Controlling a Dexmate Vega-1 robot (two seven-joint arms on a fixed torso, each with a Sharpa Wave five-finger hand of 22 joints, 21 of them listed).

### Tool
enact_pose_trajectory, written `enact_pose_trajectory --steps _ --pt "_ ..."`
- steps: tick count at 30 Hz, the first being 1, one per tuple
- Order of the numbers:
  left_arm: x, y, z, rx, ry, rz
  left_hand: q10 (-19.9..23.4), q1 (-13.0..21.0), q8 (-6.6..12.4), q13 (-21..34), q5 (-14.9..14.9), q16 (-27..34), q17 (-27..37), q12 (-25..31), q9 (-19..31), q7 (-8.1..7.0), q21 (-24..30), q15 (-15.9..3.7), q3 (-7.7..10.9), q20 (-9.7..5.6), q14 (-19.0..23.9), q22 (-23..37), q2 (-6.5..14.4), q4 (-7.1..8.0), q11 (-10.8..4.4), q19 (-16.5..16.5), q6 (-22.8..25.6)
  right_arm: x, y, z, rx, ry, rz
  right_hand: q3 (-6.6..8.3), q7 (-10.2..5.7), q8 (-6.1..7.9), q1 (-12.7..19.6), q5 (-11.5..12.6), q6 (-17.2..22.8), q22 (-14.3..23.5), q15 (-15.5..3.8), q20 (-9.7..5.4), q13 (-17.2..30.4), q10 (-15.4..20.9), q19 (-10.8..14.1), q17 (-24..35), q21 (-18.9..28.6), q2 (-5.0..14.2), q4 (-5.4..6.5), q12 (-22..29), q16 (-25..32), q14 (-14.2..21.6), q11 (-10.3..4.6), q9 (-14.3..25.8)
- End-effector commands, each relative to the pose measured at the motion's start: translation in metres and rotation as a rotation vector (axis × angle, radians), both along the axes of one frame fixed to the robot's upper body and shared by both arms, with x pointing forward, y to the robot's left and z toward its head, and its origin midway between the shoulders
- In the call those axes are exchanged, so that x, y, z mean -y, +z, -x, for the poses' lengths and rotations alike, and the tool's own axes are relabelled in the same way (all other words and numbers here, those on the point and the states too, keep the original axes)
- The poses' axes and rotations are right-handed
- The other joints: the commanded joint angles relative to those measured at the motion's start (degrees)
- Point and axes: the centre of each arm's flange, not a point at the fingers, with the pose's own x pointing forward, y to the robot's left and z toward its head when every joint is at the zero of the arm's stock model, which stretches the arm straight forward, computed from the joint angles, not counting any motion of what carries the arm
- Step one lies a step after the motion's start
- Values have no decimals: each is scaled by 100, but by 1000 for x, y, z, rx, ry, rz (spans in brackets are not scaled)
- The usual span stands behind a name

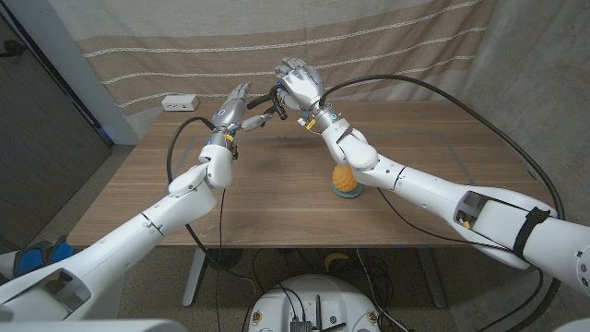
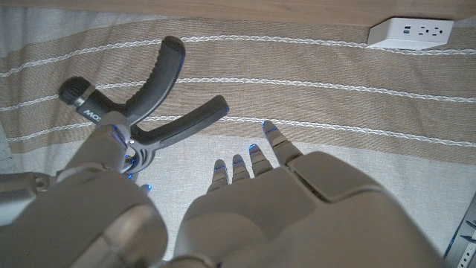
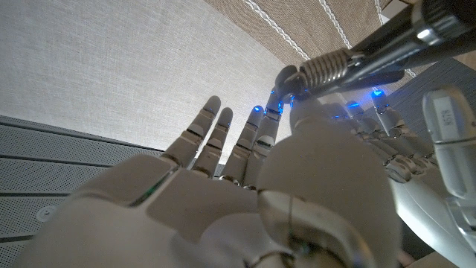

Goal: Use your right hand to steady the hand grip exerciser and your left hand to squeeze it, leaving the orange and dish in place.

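Head view: both hands are raised over the table's [image 1: 277, 198] far side. The right hand [image 1: 300, 85] holds the exerciser [image 1: 267, 101] aloft by its spring end, handles pointing toward the left hand [image 1: 238, 103], which is just beside them with its fingers extended, grasping nothing. The orange [image 1: 347, 182] sits near the right forearm; any dish beneath it is hidden.

Left wrist view: the exerciser's [image 2: 145, 93] two handles splay apart, unsqueezed, beside the left hand's fingertips [image 2: 271, 134].

Right wrist view: the spring [image 3: 327, 67] sits at the right hand's [image 3: 312, 171] fingertips.
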Motion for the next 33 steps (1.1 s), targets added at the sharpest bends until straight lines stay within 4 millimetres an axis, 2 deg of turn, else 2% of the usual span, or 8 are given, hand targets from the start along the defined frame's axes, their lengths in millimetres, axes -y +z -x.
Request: enact_pose_trajectory --steps 1,11,15,17,22,26,30,33 --pt "13 -3 5 6 27 -27 -55 106 30 14 45 17 26 6 30 -64 7 2 -29 1 -43 17 27 26 -19 -1 13 -7 0 17 44 31 42 6 -19 614 -10 40 23 25 -1043 -308 23 -26 -22 33 1 141 15 -14 -17 -11 11 966" --pt "15 -3 3 1 24 -26 -18 237 45 15 21 51 23 26 33 -36 56 22 -30 0 30 17 91 27 -14 114 13 -11 2 22 68 74 63 15 -30 627 -16 48 22 23 -1047 -300 40 -26 -19 30 5 145 10 -25 -38 -20 8 967" --pt "16 -2 1 -5 20 -20 64 453 91 15 -45 96 19 57 37 35 116 89 19 70 196 15 205 23 -25 294 90 -11 1 22 73 86 66 13 -21 623 -33 50 20 22 -1037 -299 47 -27 -21 30 6 144 17 -30 -40 -10 7 953" --pt "16 -3 0 1 22 -13 234 774 159 15 -68 159 12 110 42 179 174 145 122 154 522 11 358 13 12 516 239 -11 1 22 77 89 66 18 -24 622 -31 53 21 22 -1041 -297 50 -25 -20 29 7 149 16 -32 -43 -6 7 947" --pt "17 -2 -4 5 5 4 868 1662 308 10 -38 219 -4 241 44 427 237 -21 294 264 1399 9 584 -3 -43 957 693 -11 0 23 70 95 70 16 -28 626 -38 55 17 21 -1042 -299 58 -20 -24 35 7 148 16 -35 -42 -1 7 947" --pt "17 1 -7 4 -19 15 1352 2225 400 7 -21 233 -9 322 60 620 318 -224 375 187 1931 25 953 10 -97 1309 1113 -11 -1 22 72 100 69 17 -25 629 -40 56 18 20 -1042 -297 63 -17 -20 37 9 148 14 -37 -44 1 6 944" --pt "18 2 -10 20 -36 24 1914 2713 505 17 -38 221 -5 419 86 639 371 -455 370 139 2302 45 1366 4 -185 1519 1601 -10 -1 20 72 97 69 18 -21 634 -41 58 16 20 -1044 -293 69 -16 -18 41 11 148 11 -40 -44 2 6 947" --pt "18 3 -11 34 -46 28 2122 2889 558 24 -62 228 -4 448 99 620 395 -552 336 92 2452 52 1504 -6 -244 1594 1819 -11 -1 18 69 95 70 21 -16 634 -39 60 26 19 -1046 -287 75 -11 -14 42 13 149 8 -42 -47 3 6 934"
